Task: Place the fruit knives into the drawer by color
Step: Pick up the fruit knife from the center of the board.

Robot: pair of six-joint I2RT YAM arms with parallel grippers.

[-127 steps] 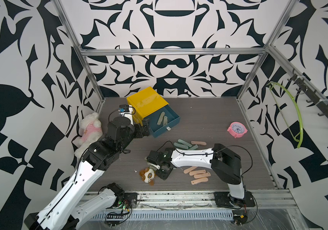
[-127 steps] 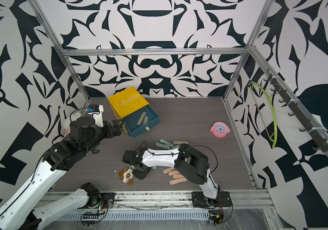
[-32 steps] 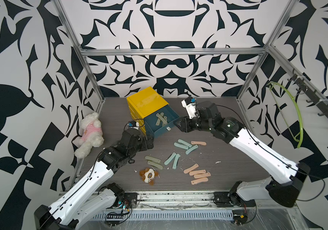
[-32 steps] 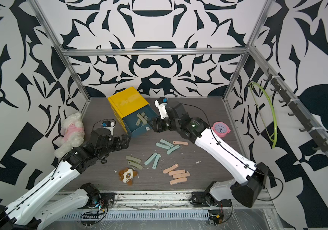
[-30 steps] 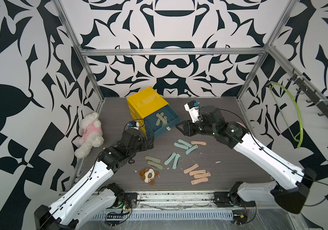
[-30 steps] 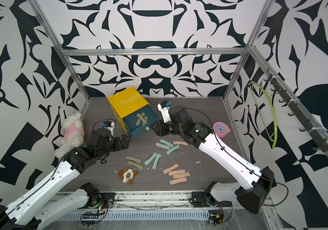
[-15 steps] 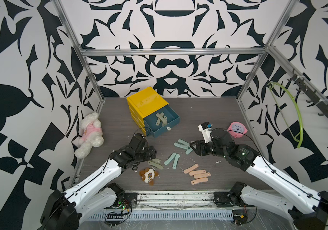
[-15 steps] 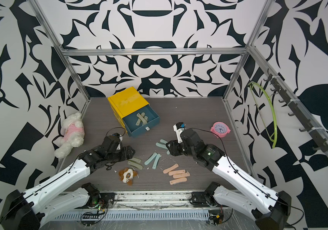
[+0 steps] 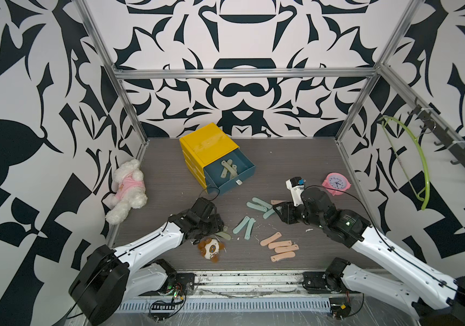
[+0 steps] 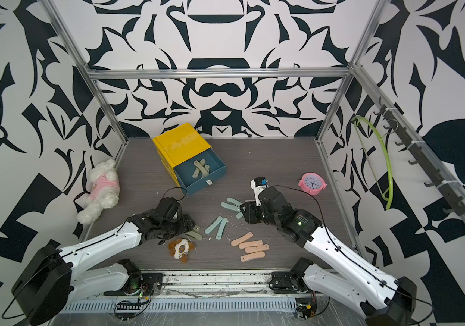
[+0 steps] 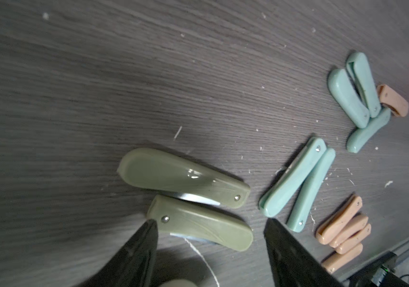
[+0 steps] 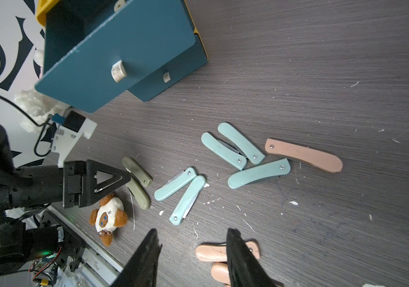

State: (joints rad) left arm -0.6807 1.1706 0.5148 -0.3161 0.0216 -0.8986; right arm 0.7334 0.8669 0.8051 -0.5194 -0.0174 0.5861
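The fruit knives lie scattered on the dark table. Two olive ones (image 11: 183, 179) (image 11: 198, 228) lie side by side, and my left gripper (image 11: 210, 223) stands open astride the nearer one, one fingertip (image 11: 152, 225) at its riveted end. Both top views show that gripper (image 9: 220, 228) (image 10: 190, 225) low over them. Teal knives (image 9: 256, 204) (image 9: 244, 225) lie mid-table, with peach ones (image 9: 280, 247) nearer the front. My right gripper (image 12: 193, 238) (image 9: 277, 210) hangs open and empty beside the teal group. The blue drawer (image 9: 246, 172) is pulled out of a yellow cabinet (image 9: 208, 146) and holds olive knives.
A small brown-and-white plush (image 9: 210, 248) lies just in front of the left gripper. A white plush in a pink shirt (image 9: 126, 189) rests by the left wall. A pink clock (image 9: 336, 183) stands behind the right arm, and a green hanger (image 9: 420, 158) hangs on the right wall.
My left gripper has come forward and down over the olive knives, its jaws narrowing. The right arm has drawn back from the drawer to the teal knives.
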